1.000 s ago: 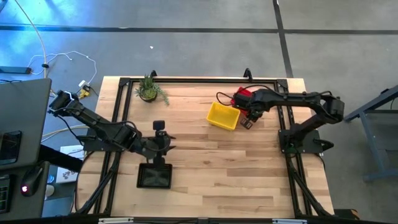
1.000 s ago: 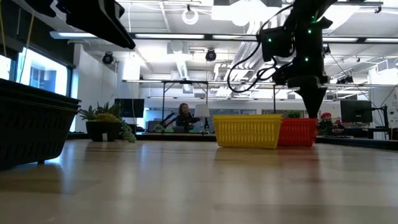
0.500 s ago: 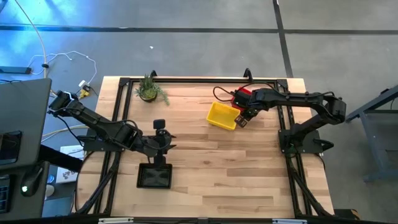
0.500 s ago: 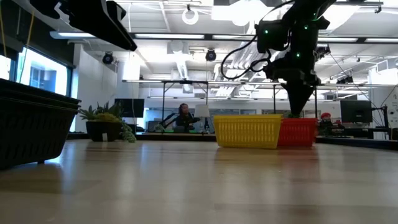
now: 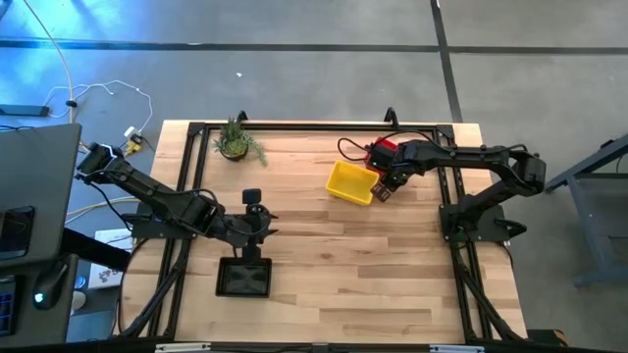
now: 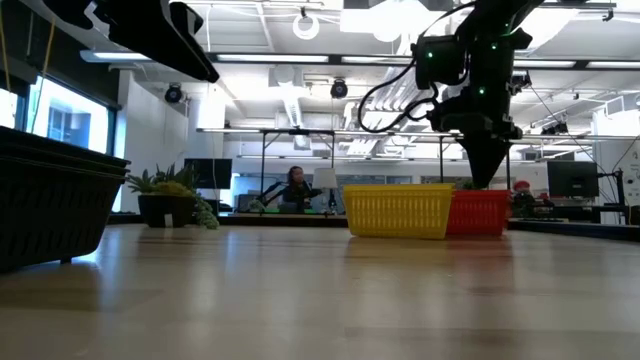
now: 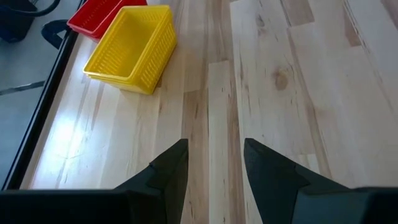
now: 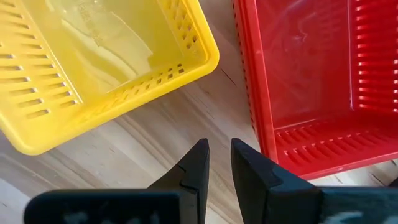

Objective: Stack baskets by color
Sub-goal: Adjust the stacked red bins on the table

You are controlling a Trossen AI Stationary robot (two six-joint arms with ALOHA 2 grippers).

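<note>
The pale butcher-block wooden table carries three groups of small mesh-sided plastic baskets. The black basket stack sits near the front edge on the left side, just in front of the left arm. The yellow basket stack lies toward the back, right of centre, turned at an angle, and the red basket stack sits just beside it, a bare strip of wood showing between the two in the right wrist view. A small green potted plant stands at the back left, apart from everything.

The right gripper hovers over that strip between yellow and red, its jaws narrow with only a slim gap and nothing between them. The left gripper waits above bare table behind the black stack, jaws moderately apart and empty.

Each colour already looks gathered in one place, so the sorting seems near its end; how many baskets sit in each stack cannot be told. If the right arm is tidying, it should rise clear before it moves sideways, since either rim is close enough to catch and drag. Any nudge is best given low on a basket wall, so the nested ones do not tip.
</note>
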